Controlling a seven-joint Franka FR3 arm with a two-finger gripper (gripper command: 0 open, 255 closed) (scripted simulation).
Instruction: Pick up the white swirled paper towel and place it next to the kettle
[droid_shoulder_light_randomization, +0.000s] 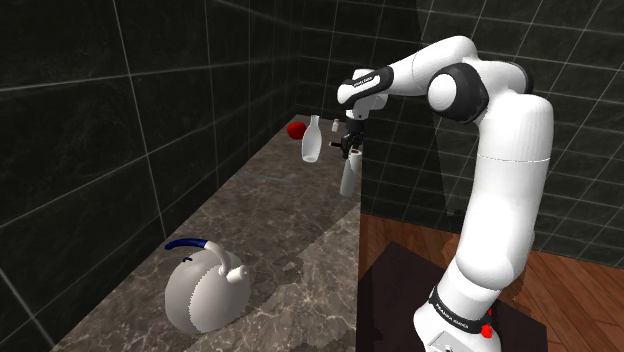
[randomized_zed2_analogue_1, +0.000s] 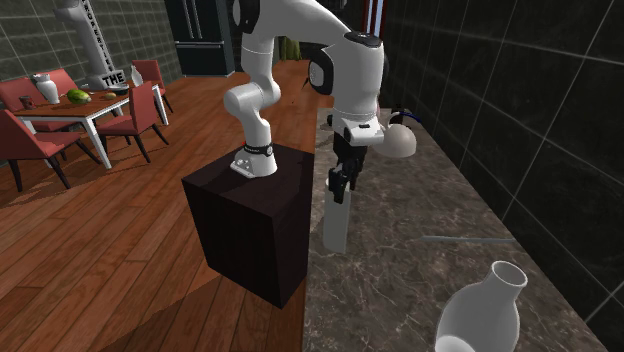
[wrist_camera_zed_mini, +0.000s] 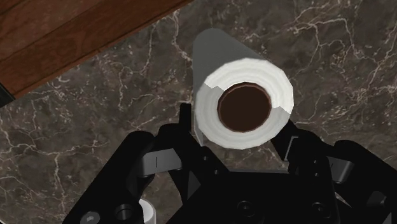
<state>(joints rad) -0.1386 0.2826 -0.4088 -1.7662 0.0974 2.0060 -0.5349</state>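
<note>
Black pincer (wrist_camera_zed_mini: 236, 130) clasps the top of the upright white roll (wrist_camera_zed_mini: 281, 95), one finger pressed to each side, at the marble worktop's (wrist_camera_zed_mini: 331, 57) edge by the wood floor (wrist_camera_zed_mini: 57, 38). In the shoulder view, the kettle (droid_shoulder_light_randomization: 205, 290) sits well apart at the roll's 8 o'clock. A white vase (droid_shoulder_light_randomization: 311, 140) stands at its 10 o'clock.

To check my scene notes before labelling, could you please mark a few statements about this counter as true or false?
1. The paper towel roll stands upright on the marble counter. True.
2. The kettle has a red handle. False: the handle is blue.
3. The gripper is at the kettle. False: it is at the roll's top, far from the kettle.
4. A white bottle stands on the counter. True.
</note>
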